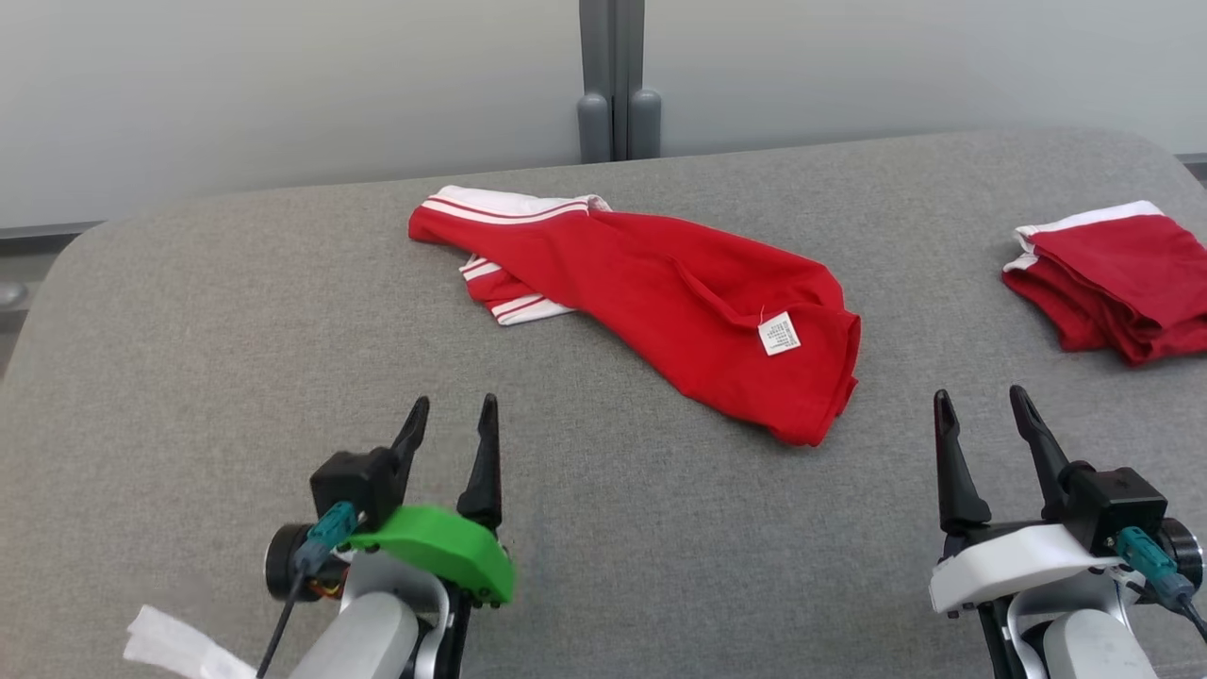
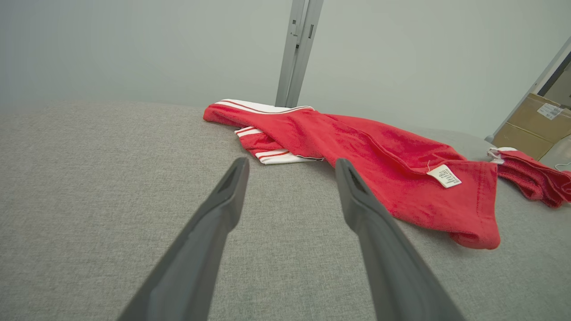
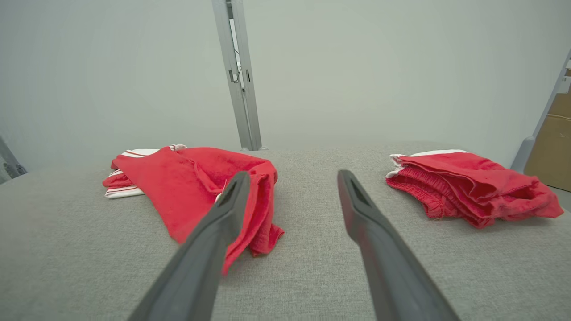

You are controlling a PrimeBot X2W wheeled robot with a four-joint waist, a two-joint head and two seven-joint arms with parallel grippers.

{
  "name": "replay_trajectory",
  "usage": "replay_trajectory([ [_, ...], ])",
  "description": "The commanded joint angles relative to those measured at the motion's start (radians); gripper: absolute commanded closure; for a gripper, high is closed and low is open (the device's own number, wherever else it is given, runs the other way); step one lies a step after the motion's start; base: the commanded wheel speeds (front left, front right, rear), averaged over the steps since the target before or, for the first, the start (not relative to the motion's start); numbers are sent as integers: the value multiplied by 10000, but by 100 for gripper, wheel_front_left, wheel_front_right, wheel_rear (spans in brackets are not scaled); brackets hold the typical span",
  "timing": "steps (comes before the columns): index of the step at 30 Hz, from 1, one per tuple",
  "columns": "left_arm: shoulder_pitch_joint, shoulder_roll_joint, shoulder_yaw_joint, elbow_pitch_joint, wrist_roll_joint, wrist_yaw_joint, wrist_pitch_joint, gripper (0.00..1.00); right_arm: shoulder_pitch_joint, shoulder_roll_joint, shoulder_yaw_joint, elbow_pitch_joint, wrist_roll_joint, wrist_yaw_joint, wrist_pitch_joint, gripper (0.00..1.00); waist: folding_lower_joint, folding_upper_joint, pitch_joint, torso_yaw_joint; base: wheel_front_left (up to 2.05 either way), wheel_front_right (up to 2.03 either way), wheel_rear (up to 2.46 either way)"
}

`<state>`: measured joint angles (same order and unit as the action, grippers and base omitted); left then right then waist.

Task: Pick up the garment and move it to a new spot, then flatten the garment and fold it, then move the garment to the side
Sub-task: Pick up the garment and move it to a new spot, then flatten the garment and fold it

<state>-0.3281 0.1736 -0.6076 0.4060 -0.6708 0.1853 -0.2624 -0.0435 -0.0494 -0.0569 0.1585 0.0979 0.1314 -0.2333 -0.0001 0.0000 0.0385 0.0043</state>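
Observation:
A red garment (image 1: 660, 292) with white striped trim lies crumpled in the middle of the grey padded table (image 1: 189, 330), a white label on its near right part. The same garment (image 2: 379, 169) lies ahead and to the right of the left fingers, and the garment (image 3: 192, 187) sits left of centre in the right wrist view. My left gripper (image 1: 451, 415) hovers open near the front left, short of the cloth. Over at the front right my right gripper (image 1: 981, 405) stands open, nothing between its fingers. Neither touches the garment.
A second red garment (image 1: 1113, 283), folded, rests at the table's right edge; it also appears as a folded pile (image 3: 468, 187). A grey post (image 1: 615, 85) rises behind the table. A cardboard box (image 2: 531, 129) stands beyond the right side. A white scrap (image 1: 179, 646) lies at the bottom left.

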Motion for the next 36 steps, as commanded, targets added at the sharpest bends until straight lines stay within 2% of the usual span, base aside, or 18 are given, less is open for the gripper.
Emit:
replay_trajectory([
  [1,478,77,315,-338,275,84,-30,0,207,-22,46,-95,100,-15,13,0,1,0,-211,39,0,0,0],
  [7,1858,-34,1314,-1375,1018,199,-31,0,614,-20,240,-315,419,-15,-1,0,1,0,-439,66,0,0,0],
  [11,2383,-190,1727,-1736,1380,78,-26,0,745,-20,414,-346,541,-15,-4,0,1,0,-508,94,0,0,0],
  [25,2697,-506,2299,-1538,2050,-335,-19,0,693,-20,566,-257,404,-15,72,0,1,0,-536,175,0,0,0],
  [36,2611,-652,2464,-1377,2250,-487,-20,0,654,-20,511,-222,316,-15,130,0,1,0,-444,279,0,0,0],
])
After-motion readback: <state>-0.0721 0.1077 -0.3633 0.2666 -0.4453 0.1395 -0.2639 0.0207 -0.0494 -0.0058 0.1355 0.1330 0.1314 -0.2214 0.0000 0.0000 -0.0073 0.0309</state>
